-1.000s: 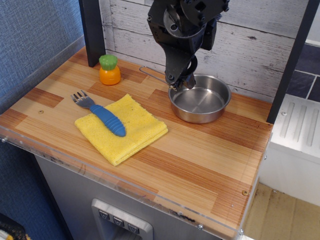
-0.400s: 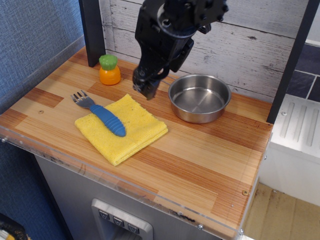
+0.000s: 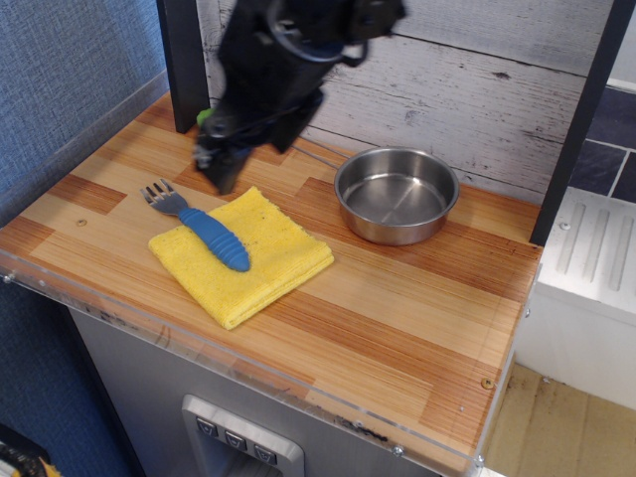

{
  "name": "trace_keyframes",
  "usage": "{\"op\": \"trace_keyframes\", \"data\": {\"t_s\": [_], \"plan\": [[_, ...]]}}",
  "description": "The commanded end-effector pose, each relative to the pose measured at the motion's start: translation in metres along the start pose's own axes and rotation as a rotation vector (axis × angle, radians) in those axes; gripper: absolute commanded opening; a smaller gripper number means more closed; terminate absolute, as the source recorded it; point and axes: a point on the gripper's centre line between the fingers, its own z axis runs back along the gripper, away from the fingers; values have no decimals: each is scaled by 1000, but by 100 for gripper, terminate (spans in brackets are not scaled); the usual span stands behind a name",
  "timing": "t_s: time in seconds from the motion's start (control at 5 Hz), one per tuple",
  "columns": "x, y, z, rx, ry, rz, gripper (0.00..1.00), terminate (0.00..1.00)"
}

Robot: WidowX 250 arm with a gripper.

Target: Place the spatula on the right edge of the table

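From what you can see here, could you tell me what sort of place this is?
Probably a mock kitchen set up for robot tests: a wooden table with a clear rim on a grey cabinet, a whitewashed plank backdrop, and kitchen items such as a steel bowl, a yellow cloth and a spatula.

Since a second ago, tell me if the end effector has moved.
Yes. The end effector has swung left, away from the steel bowl, and now hangs beyond the yellow cloth's far corner, near the spatula.
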Motion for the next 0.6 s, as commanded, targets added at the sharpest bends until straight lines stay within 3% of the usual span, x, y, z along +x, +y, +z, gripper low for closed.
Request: {"op": "trace_keyframes", "data": {"t_s": [0.0, 0.4], "plan": [[20, 17, -35, 38, 138, 14, 100, 0], [21, 20, -69, 91, 168, -15, 100, 0]]}}
